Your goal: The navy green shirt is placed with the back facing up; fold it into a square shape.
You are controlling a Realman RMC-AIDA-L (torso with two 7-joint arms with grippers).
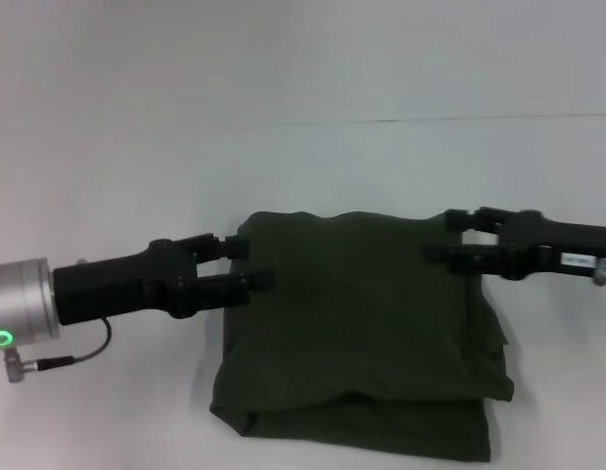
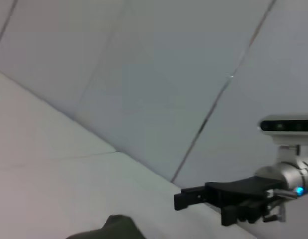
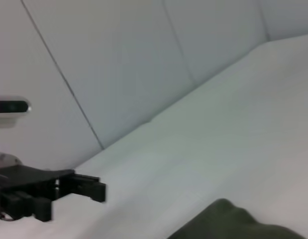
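Observation:
The navy green shirt (image 1: 361,333) lies on the white table as a folded, roughly square bundle with a doubled layer along its near edge. My left gripper (image 1: 246,262) is at the shirt's far left corner, open, its fingers spread over the fabric edge. At the far right corner my right gripper (image 1: 451,236) is also open, with table showing between its fingers. A small hump of the shirt (image 2: 119,226) shows in the left wrist view, with the right gripper (image 2: 191,198) beyond it. The right wrist view shows the shirt (image 3: 233,224) and the left gripper (image 3: 86,188) farther off.
The white table (image 1: 107,196) stretches behind and to both sides of the shirt. A pale wall with seams rises behind it. A black cable (image 1: 68,357) hangs from my left wrist.

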